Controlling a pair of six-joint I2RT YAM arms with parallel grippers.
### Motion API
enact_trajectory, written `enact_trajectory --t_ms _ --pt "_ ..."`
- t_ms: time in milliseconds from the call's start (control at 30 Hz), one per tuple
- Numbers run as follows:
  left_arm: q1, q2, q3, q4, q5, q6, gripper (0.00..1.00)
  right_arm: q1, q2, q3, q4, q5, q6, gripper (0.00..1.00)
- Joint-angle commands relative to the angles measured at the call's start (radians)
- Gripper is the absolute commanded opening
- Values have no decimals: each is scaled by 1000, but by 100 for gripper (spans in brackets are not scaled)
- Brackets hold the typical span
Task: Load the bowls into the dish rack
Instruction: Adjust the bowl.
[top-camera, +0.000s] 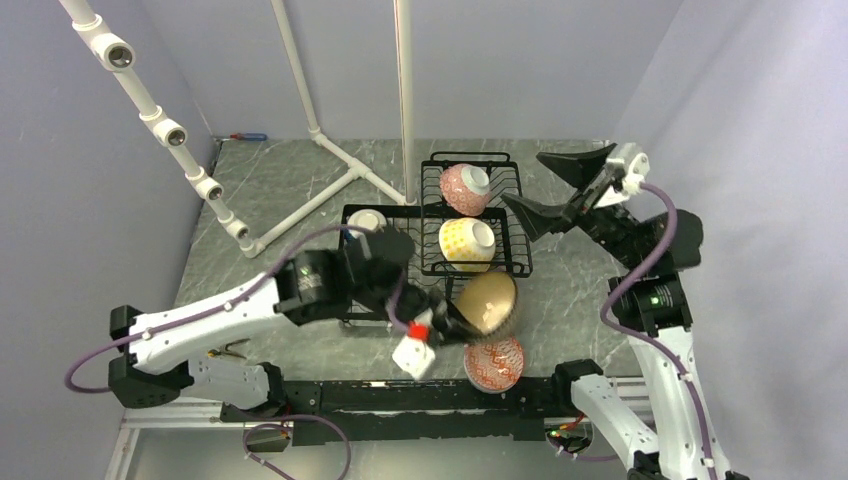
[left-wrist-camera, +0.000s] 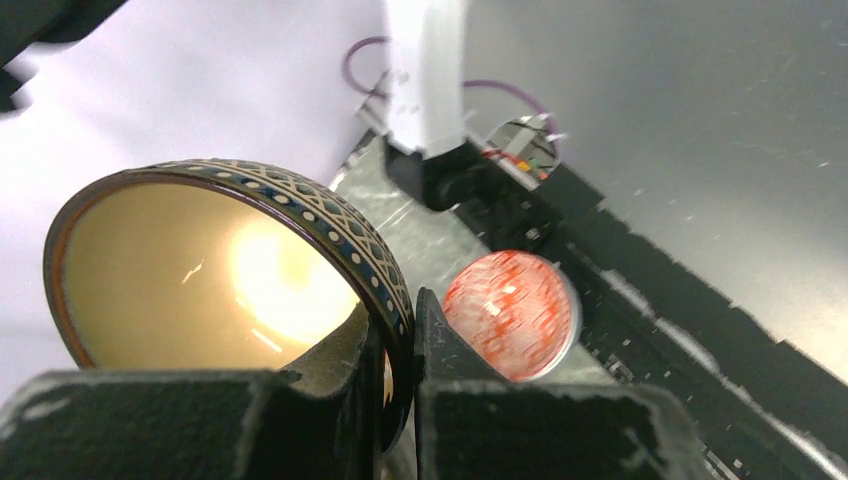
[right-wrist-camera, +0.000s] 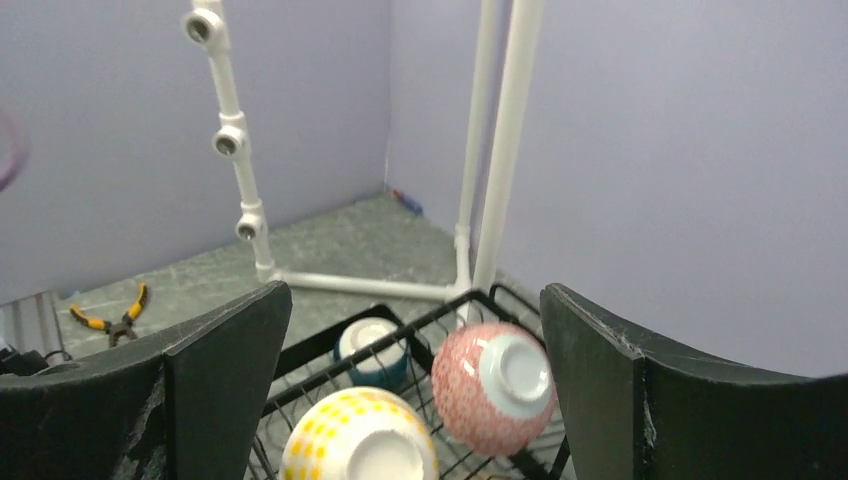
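My left gripper (top-camera: 452, 322) is shut on the rim of a blue-patterned bowl with a cream inside (top-camera: 488, 301), held tilted just in front of the black wire dish rack (top-camera: 523, 232); the left wrist view shows the bowl (left-wrist-camera: 200, 270) with its rim pinched between my fingers. A red-patterned bowl (top-camera: 494, 362) sits upright on the table below it, and also shows in the left wrist view (left-wrist-camera: 512, 314). A pink bowl (top-camera: 464, 188) and a yellow-dotted bowl (top-camera: 467, 242) lie upside down in the raised basket. A teal-and-white bowl (top-camera: 366, 220) sits in the lower tray. My right gripper (top-camera: 540, 185) is open and empty above the rack's right side.
A white pipe frame (top-camera: 300, 190) stands at the back and left. Pliers (right-wrist-camera: 112, 314) lie on the table at the left. Purple walls close in the table on three sides. A black rail (top-camera: 420, 395) runs along the near edge.
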Motion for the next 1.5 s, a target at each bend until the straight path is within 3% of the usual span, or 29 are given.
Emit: enact_trajectory --t_ms 0,300,500,700,800,967,1100,1333,1467 --pt "215 -72 123 -100 233 70 3 -2 -27 12 204 -69 -51 100" --pt "680 -43 209 -385 489 276 3 -1 53 51 326 -344 -93 100" --pt "919 -32 212 -545 579 460 3 54 147 166 59 -438 -376 99" --pt "970 34 306 -705 535 621 3 285 332 377 -324 -339 -794 99" --pt "973 54 333 -780 491 679 3 361 428 461 -410 -301 -933 99" --pt "973 39 334 -828 375 650 3 432 512 519 -494 -301 -1124 99" --pt "973 12 319 -867 294 622 3 540 603 587 -624 -162 -1266 99" --pt "972 -42 255 -893 229 592 3 721 636 458 -536 44 -1346 98" --pt "972 -42 259 -945 231 602 3 796 677 433 -549 162 -1388 89"
